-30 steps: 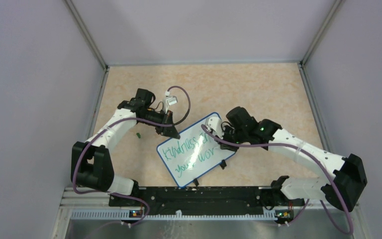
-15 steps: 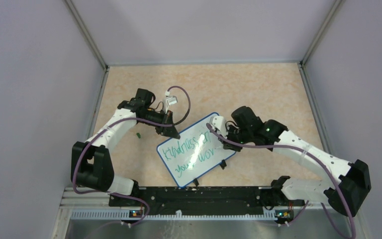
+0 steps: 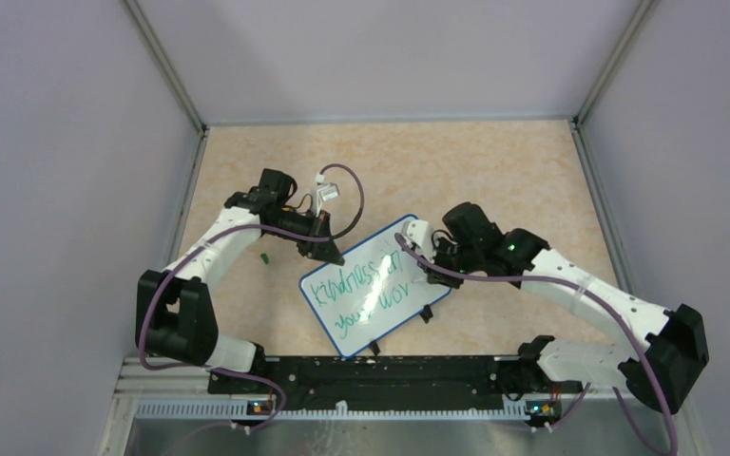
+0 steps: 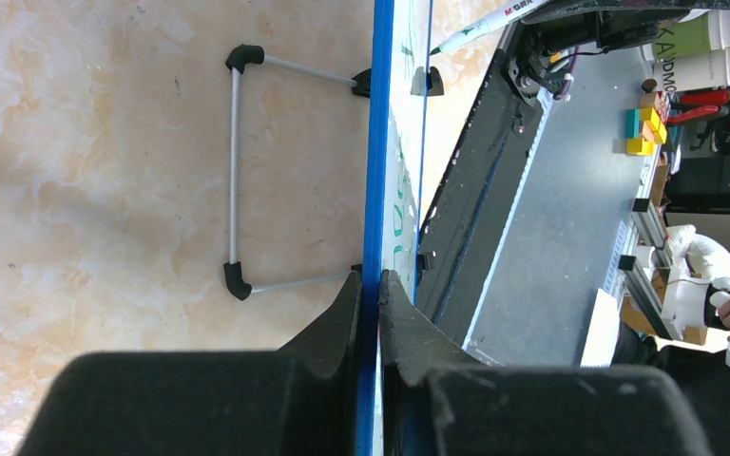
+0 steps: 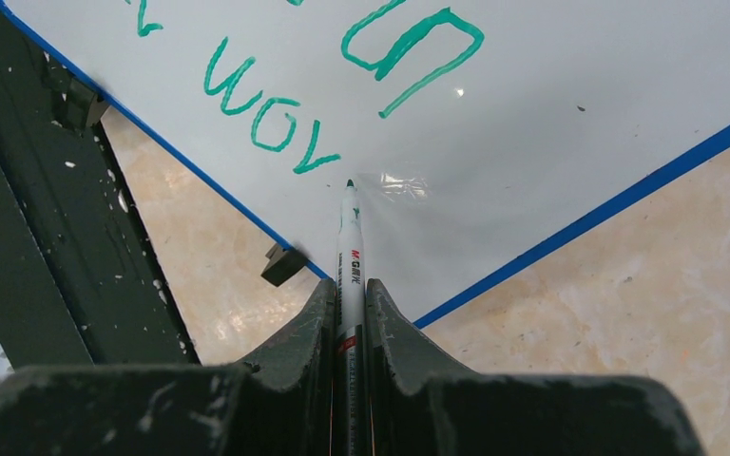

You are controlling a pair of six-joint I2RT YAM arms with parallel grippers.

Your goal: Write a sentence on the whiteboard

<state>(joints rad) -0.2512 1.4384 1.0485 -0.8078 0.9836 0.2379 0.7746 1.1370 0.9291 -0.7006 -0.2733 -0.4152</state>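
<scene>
The whiteboard [image 3: 394, 302], white with a thin blue rim, stands tilted at the table's middle. My left gripper [image 3: 335, 256] is shut on its upper left edge; in the left wrist view the black jaws [image 4: 369, 277] pinch the blue rim [image 4: 377, 142]. The sentence [image 3: 361, 285] is green script in two lines, the lower one ending in "wor" [image 5: 276, 123]. My right gripper [image 3: 428, 262] is shut on a white marker [image 5: 350, 242]. Its green tip sits at the board [image 5: 551, 104] just right of "wor".
A small green cap [image 3: 263, 256] lies on the table left of the board. The board's wire stand [image 4: 235, 171] shows behind it. A black rail [image 3: 371, 375] runs along the near edge, and grey walls [image 3: 76, 171] close in the table.
The right arm has shifted slightly to the right with the marker, then stayed put. The left gripper and the whiteboard have not moved.
</scene>
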